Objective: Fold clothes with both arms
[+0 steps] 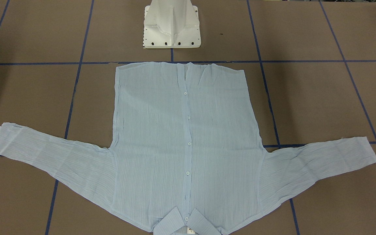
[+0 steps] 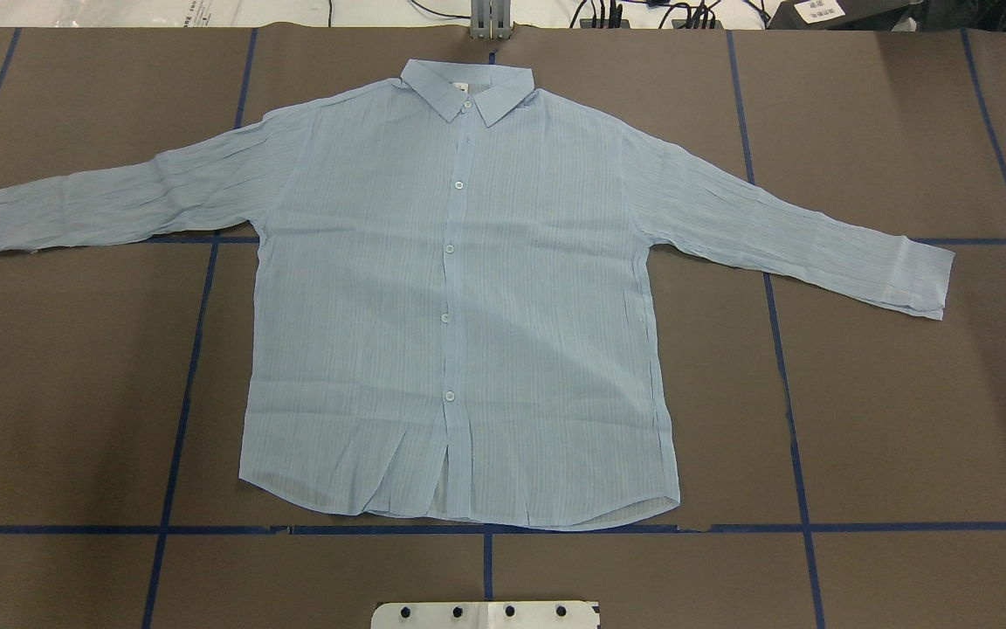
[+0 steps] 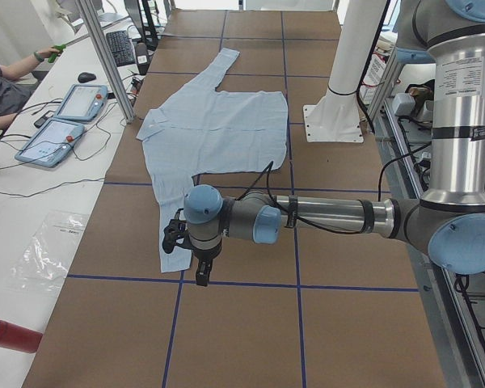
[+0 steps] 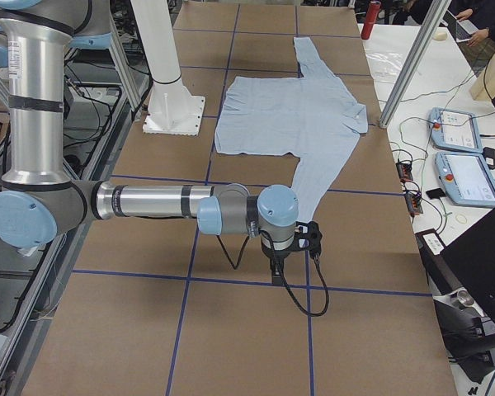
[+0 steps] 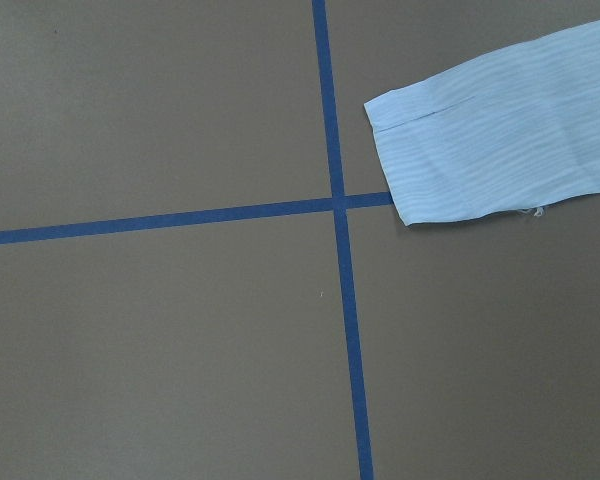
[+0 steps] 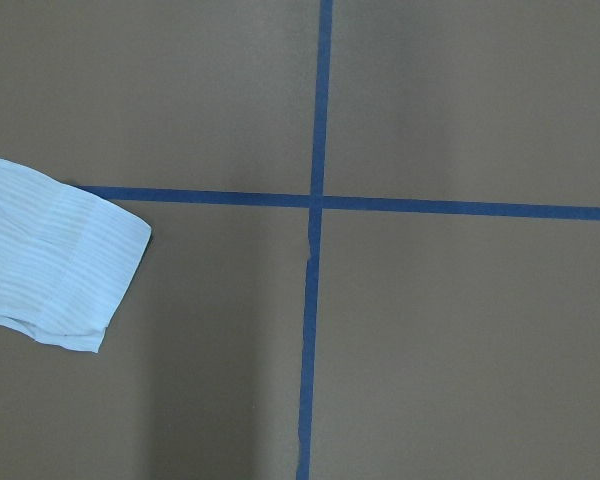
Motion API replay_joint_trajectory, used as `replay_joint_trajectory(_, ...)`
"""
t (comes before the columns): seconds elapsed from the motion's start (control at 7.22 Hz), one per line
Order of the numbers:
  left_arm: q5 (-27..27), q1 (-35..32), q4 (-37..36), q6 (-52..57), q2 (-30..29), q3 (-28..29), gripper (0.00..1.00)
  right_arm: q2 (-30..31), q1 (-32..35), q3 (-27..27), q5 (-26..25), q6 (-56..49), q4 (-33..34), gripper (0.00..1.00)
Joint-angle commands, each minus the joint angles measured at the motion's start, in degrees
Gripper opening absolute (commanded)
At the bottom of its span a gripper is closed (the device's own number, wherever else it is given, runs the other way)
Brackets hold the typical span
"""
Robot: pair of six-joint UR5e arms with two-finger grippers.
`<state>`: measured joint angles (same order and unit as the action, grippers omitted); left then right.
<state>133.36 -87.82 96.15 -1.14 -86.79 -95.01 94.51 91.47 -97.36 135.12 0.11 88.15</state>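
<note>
Flat across the brown table (image 2: pixel 905 393) the pale blue shirt (image 2: pixel 459 306) is lying front up and buttoned, its sleeves spreading out to both sides and its collar (image 2: pixel 468 87) pointing away from the white pedestal (image 1: pixel 171 26). Blue tape lines (image 2: pixel 180 419) are crossing the table under and around it.

The left arm (image 3: pixel 331 214) is reaching out low over bare table just past the left cuff (image 5: pixel 480 150), and the right arm (image 4: pixel 148 202) is doing likewise beyond the right cuff (image 6: pixel 50 260). Both are hanging apart from the cloth. The left gripper (image 3: pixel 202 275) and right gripper (image 4: pixel 276 271) are showing only in the side views, small and dark, so I cannot tell how far their jaws are standing apart, but they are holding nothing.

Two tablets (image 3: pixel 65 121) and a red cylinder (image 3: pixel 8 335) are lying on the side bench. The front-facing view is cutting off the collar at its bottom edge.
</note>
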Motion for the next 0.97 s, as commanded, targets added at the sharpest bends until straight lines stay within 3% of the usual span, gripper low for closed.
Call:
replay_joint_trajectory(0.0, 0.1, 0.0, 0.0, 0.1, 0.0, 0.1, 0.99, -0.2, 0.0, -0.3, 0.3, 0.2, 0.0, 1.0)
replay_joint_trajectory(0.28, 0.1, 0.0, 1.0, 0.0, -0.7, -0.1, 0.99, -0.1, -0.2, 0.2, 0.5, 0.3, -0.3, 1.0)
replay_joint_trajectory(0.55, 0.4, 0.4, 10.9, -0.2, -0.8, 0.6, 1.0, 0.1, -0.4, 0.3, 1.2, 0.4, -0.3, 1.0)
replay_joint_trajectory(0.83, 0.6, 1.4, 14.5, -0.3, -4.1, 1.1, 1.0, -4.0, -3.4, 0.5, 1.1, 0.2, -0.6, 1.0)
